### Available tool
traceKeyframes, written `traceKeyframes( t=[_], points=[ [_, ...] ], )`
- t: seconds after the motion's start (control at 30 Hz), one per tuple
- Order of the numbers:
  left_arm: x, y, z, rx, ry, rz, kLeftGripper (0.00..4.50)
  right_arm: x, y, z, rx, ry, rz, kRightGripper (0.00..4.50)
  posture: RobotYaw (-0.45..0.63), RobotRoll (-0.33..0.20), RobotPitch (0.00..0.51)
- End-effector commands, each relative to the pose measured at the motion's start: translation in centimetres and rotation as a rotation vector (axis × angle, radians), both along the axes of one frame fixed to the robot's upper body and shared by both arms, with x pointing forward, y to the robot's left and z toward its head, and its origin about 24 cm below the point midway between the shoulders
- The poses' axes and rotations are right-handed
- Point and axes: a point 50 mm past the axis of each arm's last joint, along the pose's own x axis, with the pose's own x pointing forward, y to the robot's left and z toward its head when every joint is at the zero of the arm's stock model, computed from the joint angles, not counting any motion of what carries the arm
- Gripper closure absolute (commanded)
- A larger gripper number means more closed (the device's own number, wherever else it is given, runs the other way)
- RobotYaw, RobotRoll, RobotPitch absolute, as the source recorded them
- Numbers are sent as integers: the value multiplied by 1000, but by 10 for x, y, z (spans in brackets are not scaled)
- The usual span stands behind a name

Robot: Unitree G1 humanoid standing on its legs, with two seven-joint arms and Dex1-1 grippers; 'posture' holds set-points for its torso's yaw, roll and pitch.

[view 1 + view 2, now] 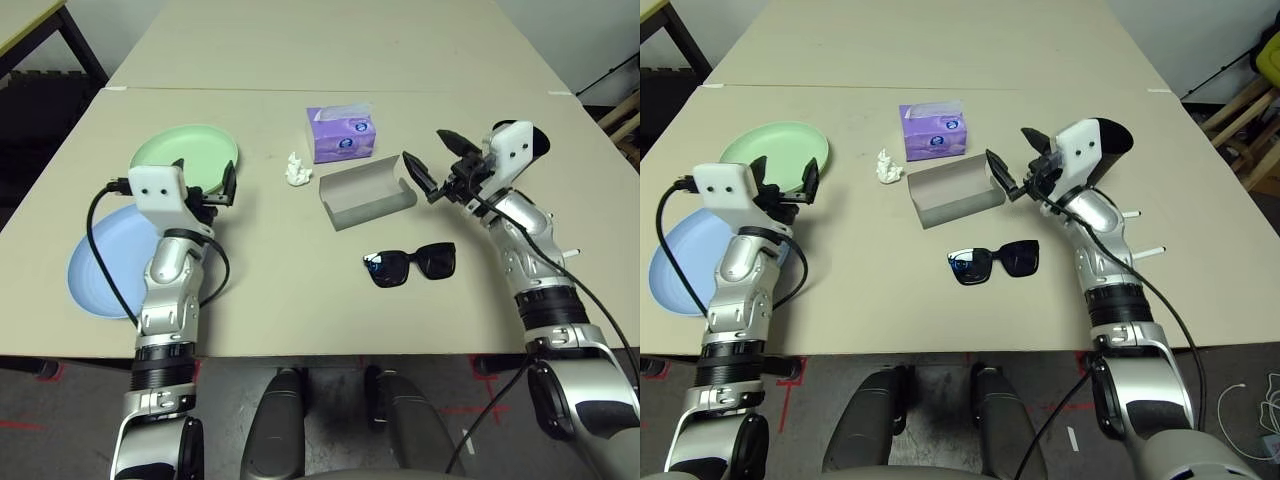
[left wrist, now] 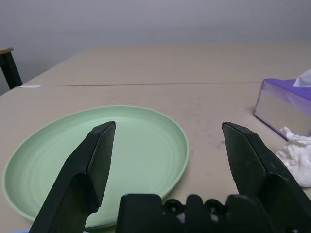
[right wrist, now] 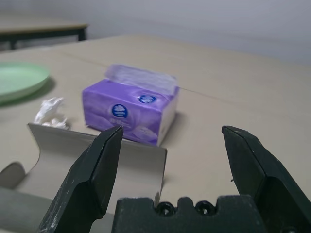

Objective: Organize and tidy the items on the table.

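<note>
The pale green plate (image 1: 185, 150) lies at the table's left, with the light blue plate (image 1: 100, 268) nearer me. My left gripper (image 1: 205, 172) hovers open over the green plate's near rim (image 2: 141, 155). A crumpled tissue wad (image 1: 298, 170) lies mid-table. Beside it the grey glasses case (image 1: 368, 197) lies open. My right gripper (image 1: 432, 155) is open just right of the case's end, with nothing between its fingers. Black sunglasses (image 1: 410, 265) lie nearer me, in front of the case. A thin white pen (image 1: 1148, 252) pokes out from behind my right forearm. The black cup is partly in view behind my right gripper.
A purple tissue box (image 1: 340, 133) stands just behind the case and the wad. The beige table (image 1: 290, 290) has a seam (image 1: 300, 90) across its far part. Another table with dark legs stands off the far left corner.
</note>
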Motion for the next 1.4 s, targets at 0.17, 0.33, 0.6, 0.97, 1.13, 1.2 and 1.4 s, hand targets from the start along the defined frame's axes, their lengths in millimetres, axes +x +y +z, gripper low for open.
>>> traceKeyframes(
  t=[0.17, 0.33, 0.6, 0.97, 1.13, 1.2, 1.4],
  points=[
    [-4, 6, -2, -5, 9, 15, 41, -19, 11, -6, 97, 19, -66, 0, 191, 0, 154],
    [-9, 17, -1, -3, 12, 38, 41, -35, -26, -4, 15, 25, -93, 0, 171, 0, 154],
    [-16, 29, -6, -1, 40, 41, 41, -67, -64, -2, 11, 51, -181, 0, 132, 0, 157],
    [-15, 31, -9, -6, 54, 31, 41, -71, -84, -5, -6, 66, -353, 0, 115, 0, 160],
    [-14, 29, -10, -9, 54, 26, 41, -68, -81, -4, -6, 55, -386, 0, 119, 0, 160],
    [-15, 29, -10, -10, 55, 26, 41, -68, -77, -5, -24, 58, -331, 0, 128, 0, 158],
    [-17, 32, -10, -2, 58, 28, 41, -73, -67, 0, -123, 35, -44, 0, 132, 0, 156]
  ],
)
